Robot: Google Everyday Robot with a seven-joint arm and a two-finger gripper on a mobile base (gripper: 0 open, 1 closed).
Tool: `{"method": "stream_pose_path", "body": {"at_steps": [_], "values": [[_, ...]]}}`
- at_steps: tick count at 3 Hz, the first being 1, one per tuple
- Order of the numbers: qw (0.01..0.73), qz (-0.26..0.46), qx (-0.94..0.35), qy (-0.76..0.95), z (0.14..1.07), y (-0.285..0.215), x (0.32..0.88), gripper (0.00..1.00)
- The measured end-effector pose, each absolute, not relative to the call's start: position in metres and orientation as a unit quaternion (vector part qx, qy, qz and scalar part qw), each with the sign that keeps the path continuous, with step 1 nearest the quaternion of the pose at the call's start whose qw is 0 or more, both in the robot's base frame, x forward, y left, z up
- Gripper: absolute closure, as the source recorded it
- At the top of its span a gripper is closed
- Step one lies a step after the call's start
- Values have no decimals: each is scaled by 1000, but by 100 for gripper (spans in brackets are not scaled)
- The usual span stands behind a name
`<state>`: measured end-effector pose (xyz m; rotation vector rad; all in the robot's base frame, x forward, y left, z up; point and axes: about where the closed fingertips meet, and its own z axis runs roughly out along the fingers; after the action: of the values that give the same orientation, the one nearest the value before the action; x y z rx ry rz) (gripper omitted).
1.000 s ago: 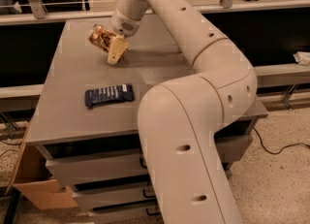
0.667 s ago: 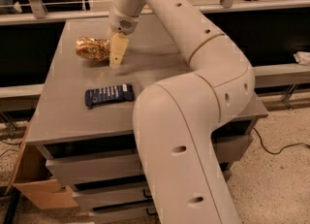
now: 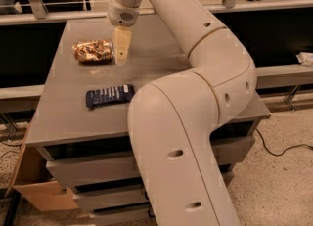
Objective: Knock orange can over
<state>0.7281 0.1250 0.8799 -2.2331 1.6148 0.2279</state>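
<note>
With the mottled golden-orange drink can (image 3: 93, 50) lying toppled, I judge it best to lift the tan gripper (image 3: 121, 50) just beside it straight up, though I cannot tell how far open it is.

Grey table (image 3: 68, 122), drawers (image 3: 88, 171) underneath. Dark blue packet (image 3: 108, 95) lies flat on the tabletop, at 6 o'clock from the gripper (image 3: 121, 54), which hangs over the table's 11 o'clock part. Cardboard box (image 3: 41, 194) at the table's 7 o'clock corner. Black cable (image 3: 279, 150) on speckled floor (image 3: 288, 191) at 4 o'clock.

Grey table (image 3: 63, 117): orange can (image 3: 93, 50) on side, dark blue packet (image 3: 109, 95) flat; end effector (image 3: 121, 57) beside can.
</note>
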Motion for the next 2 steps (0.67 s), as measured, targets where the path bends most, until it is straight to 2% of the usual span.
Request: {"method": "stream_pose_path", "body": {"at_steps": [1, 2], "values": [[230, 113, -773, 580, 898, 105, 727, 0], [301, 170, -724, 597, 922, 58, 719, 0]]}}
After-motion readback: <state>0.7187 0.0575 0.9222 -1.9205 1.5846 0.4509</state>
